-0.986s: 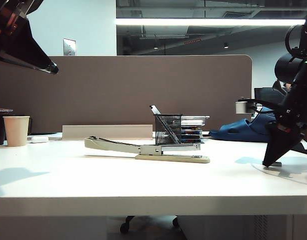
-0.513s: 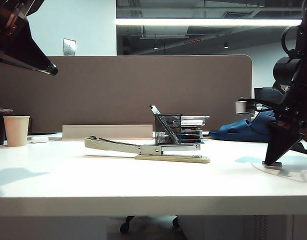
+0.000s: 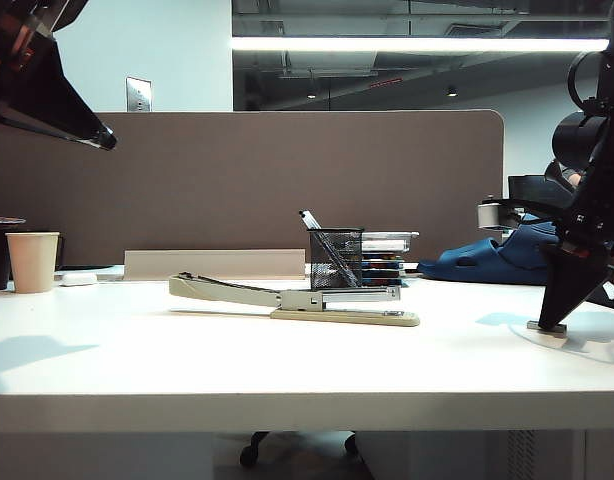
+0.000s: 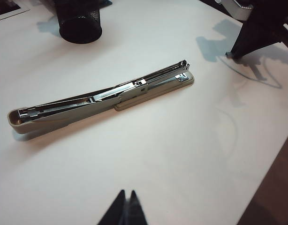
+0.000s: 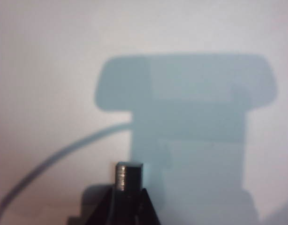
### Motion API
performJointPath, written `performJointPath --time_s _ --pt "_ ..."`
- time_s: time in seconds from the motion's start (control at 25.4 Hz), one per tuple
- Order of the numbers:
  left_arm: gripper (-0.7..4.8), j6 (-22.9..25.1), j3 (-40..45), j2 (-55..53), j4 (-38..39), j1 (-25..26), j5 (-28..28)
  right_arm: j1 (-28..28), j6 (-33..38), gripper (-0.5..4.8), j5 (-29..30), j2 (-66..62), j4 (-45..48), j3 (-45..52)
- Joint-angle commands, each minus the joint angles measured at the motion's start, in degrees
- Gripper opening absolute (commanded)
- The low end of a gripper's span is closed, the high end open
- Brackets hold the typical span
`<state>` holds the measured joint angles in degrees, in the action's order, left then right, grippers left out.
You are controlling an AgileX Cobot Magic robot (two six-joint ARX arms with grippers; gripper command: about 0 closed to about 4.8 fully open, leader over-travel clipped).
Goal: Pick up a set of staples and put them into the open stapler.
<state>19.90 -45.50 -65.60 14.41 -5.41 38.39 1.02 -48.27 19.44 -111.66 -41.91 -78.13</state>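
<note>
White counter (image 3: 137, 370) carried the long beige stapler (image 3: 297, 296), lying open. Well apart, the right tool (image 3: 547, 325) was pinched on the small silver-grey set of staples (image 5: 129, 174); lifting and carrying were needed next. The left tool (image 4: 126, 209), nearly closed and empty, hovered.

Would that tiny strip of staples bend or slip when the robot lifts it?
Probably stiff: the set of staples looks like a short metal bar. Likely light, perhaps slippery, since the right gripper pinches only its middle. The left gripper hangs away, shut.
</note>
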Motion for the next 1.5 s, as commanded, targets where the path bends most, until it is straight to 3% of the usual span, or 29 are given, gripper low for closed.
performJointPath --time_s 0.04,0.2,0.55,0.87,1.5 --pt "-0.05 0.3 -0.1 0.2 -0.1 0.0 0.4 0.1 0.2 -0.01 -0.3 -0.5 -1.0 0.2" --pt "-0.05 0.3 -0.1 0.2 -0.2 0.0 0.5 0.9 0.5 -0.01 3.7 -0.4 -1.5 -2.0" --pt "-0.05 1.1 -0.1 0.2 -0.3 0.0 3.0 4.3 3.2 -0.01 6.6 -0.5 -2.0 -10.4" --pt "-0.05 1.2 -0.1 0.2 -4.7 -1.0 2.8 9.7 5.3 -0.01 11.4 -0.5 4.0 -11.4" --pt "-0.05 1.1 -0.1 0.2 -2.5 -1.0 2.8 15.1 14.3 -0.01 16.8 -4.6 15.6 -11.5"
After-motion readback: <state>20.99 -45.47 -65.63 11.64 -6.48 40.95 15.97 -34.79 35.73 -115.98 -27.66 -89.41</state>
